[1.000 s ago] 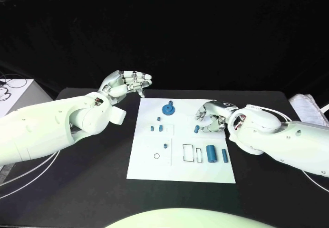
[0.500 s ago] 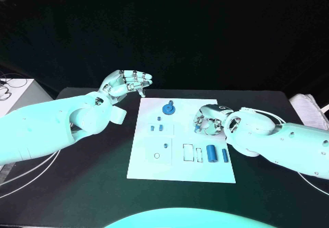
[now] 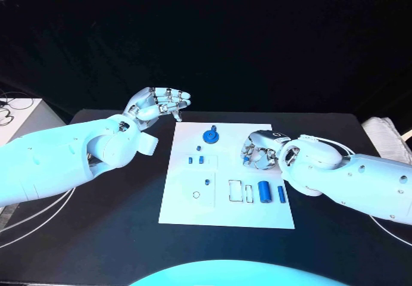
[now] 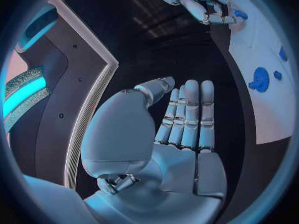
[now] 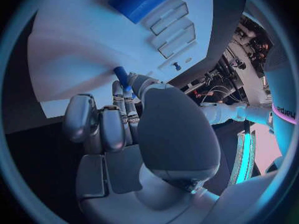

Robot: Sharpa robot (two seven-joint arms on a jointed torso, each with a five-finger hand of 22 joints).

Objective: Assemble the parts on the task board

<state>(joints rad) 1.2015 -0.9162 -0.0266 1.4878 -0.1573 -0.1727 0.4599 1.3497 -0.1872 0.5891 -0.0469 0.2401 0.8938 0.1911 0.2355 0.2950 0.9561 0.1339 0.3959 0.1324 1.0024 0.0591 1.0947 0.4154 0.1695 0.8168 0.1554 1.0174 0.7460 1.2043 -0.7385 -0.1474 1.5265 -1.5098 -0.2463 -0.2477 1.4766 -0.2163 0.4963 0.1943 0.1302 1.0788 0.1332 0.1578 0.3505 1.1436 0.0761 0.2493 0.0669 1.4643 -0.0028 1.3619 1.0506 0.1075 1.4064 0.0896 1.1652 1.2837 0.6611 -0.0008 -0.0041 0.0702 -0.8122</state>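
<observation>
The white task board (image 3: 225,210) lies mid-table. A blue gear (image 3: 210,137) stands near its far edge, and it also shows in the left wrist view (image 4: 258,79). Two small blue pegs (image 3: 196,159) stand left of centre. A fat blue cylinder (image 3: 264,192) and a thinner one (image 3: 281,193) lie by empty slots (image 3: 235,189). My right hand (image 3: 262,149) hovers over the board's right part, thumb and fingers pinching a short blue peg (image 5: 121,77). My left hand (image 3: 159,106) hangs raised beyond the board's far left corner, holding nothing, its fingers (image 4: 187,114) loosely extended.
A white box (image 3: 17,119) with cables sits off the table's left edge. A pale object (image 3: 379,130) lies at the right edge. Bare black table (image 3: 112,226) stretches left of and in front of the board.
My right hand has shifted slightly left and closed over the blue peg that stood just beside its fingers. The left hand has stayed where it was.
</observation>
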